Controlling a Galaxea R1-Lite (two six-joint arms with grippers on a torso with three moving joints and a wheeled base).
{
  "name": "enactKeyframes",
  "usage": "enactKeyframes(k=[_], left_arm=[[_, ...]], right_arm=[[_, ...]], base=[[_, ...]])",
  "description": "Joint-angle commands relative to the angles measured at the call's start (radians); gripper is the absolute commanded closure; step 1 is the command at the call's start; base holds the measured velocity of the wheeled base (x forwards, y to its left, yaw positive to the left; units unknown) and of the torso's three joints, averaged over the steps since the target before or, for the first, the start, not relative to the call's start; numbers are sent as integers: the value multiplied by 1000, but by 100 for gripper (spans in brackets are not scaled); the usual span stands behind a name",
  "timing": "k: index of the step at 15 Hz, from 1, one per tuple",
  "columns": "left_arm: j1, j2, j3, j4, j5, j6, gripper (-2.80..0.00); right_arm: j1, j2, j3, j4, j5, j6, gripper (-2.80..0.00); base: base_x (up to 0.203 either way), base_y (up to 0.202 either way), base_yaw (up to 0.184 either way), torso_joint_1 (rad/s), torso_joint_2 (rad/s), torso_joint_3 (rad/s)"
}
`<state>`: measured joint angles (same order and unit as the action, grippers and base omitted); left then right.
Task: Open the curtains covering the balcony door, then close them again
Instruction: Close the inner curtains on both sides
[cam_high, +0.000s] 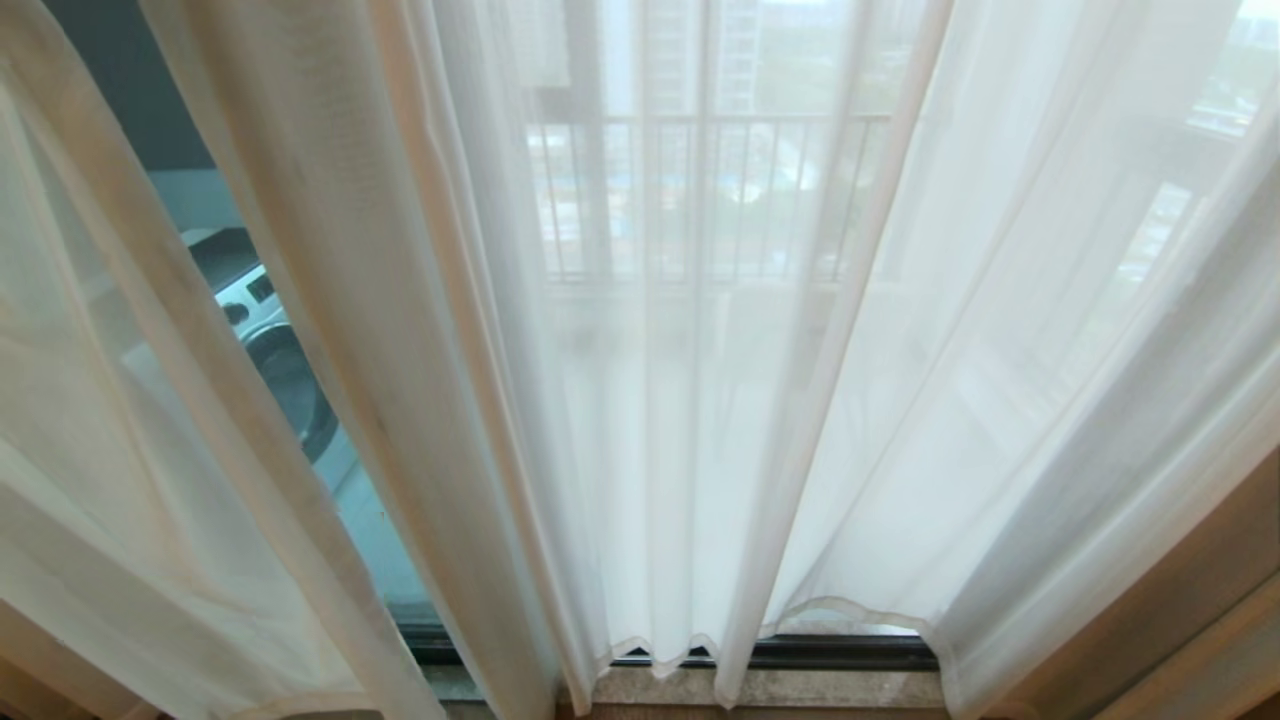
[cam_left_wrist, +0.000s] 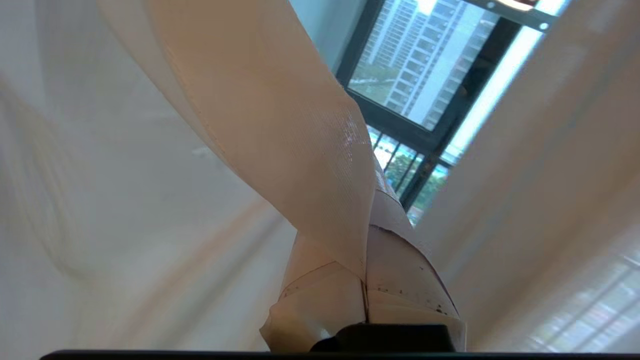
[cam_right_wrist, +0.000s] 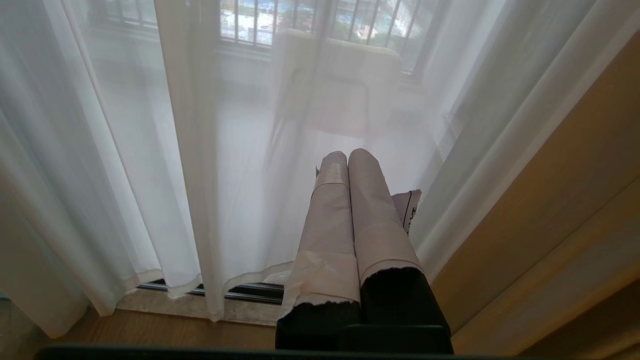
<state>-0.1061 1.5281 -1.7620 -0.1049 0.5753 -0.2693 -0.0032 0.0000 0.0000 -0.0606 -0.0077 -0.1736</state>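
The sheer white curtains (cam_high: 700, 350) hang in long folds over the balcony door. A slanted gap at the left bares the door's glass (cam_high: 350, 490). Its dark floor track (cam_high: 850, 652) shows under the hem. Neither arm appears in the head view. In the left wrist view my left gripper (cam_left_wrist: 370, 220) has its taped fingers (cam_left_wrist: 405, 260) shut on a fold of curtain (cam_left_wrist: 280, 115), which rises from between them. The door's dark frame (cam_left_wrist: 450, 105) stands beyond. My right gripper (cam_right_wrist: 347, 157) is low and shut on nothing, pointing level at the curtains above the hem (cam_right_wrist: 175, 150).
A washing machine (cam_high: 285, 370) stands behind the glass in the gap. A barred railing (cam_high: 700, 190) shows through the fabric. Thick beige drapes (cam_high: 1180, 590) hang at the right edge. A stone sill (cam_high: 800, 688) and wooden floor (cam_right_wrist: 150, 332) lie below the hem.
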Motion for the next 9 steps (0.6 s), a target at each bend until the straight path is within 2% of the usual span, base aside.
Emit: enactKeyframes(k=[1, 4, 9], left_arm=[[-47, -23, 2, -1, 4, 4, 0], [-147, -26, 1, -1, 13, 34, 0], [-360, 8, -19, -1, 15, 40, 0]], right_arm=[[0, 0, 0, -1, 0, -1, 0], [0, 0, 0, -1, 0, -1, 0], [0, 0, 0, 0, 0, -1, 0]], base=[[0, 0, 0, 0, 0, 0], [0, 0, 0, 0, 0, 0], [0, 0, 0, 0, 0, 0]])
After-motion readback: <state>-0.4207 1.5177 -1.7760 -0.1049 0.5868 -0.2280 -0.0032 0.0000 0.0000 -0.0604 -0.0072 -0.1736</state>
